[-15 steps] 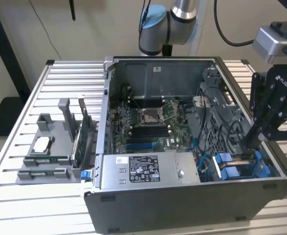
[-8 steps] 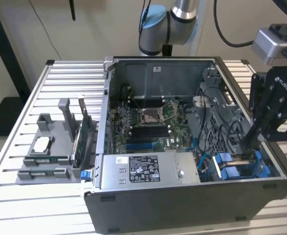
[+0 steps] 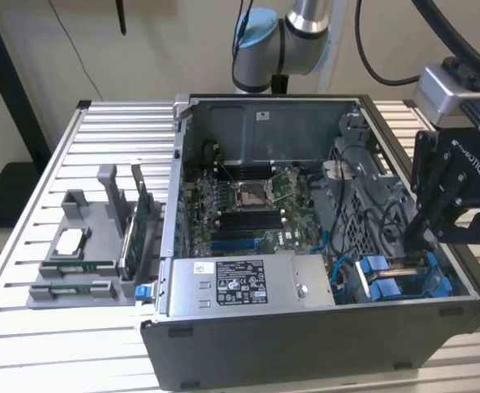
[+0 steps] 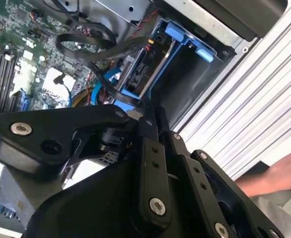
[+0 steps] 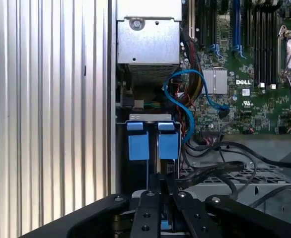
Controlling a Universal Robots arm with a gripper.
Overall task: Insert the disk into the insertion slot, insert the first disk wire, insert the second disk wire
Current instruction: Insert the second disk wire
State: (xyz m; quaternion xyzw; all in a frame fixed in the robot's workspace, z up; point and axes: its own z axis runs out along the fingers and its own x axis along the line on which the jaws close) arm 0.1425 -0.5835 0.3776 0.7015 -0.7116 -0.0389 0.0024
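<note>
1. The disk [image 3: 404,277] sits down in the insertion slot [image 3: 461,282], at the near corner of the computer case [image 3: 305,336] on the exterior view's right. Its blue carrier tabs stand up side by side in the first wrist view [image 5: 153,141], so I judge the seating step done or nearly so.
2. My gripper [image 3: 424,237] reaches down into that same corner, right over the bay. My fingers [image 5: 150,198] are drawn close together around a black wire [image 5: 210,171] at its end by the drive. I cannot make out for certain whether they actually pinch it, so I leave the grip undecided.
3. I take the step in hand to be the first disk wire. From here the next move calls for lining the plug square with the socket on the drive's back edge and pressing it straight in, with little sideways push, since the bay walls leave small room.
4. A light blue cable [image 5: 185,94] loops just beside the bay, running toward the green motherboard [image 5: 250,59]. It could snag if I swing wide.
5. The grey power-supply box [image 3: 240,282] lies along the case's near edge, next to the bay.
6. Outside the case, a grey parts holder [image 3: 80,254] rests on the slatted table [image 3: 27,327], well apart.
7. A person's hand [image 4: 284,173] shows beyond the case wall in the second wrist view.
</note>
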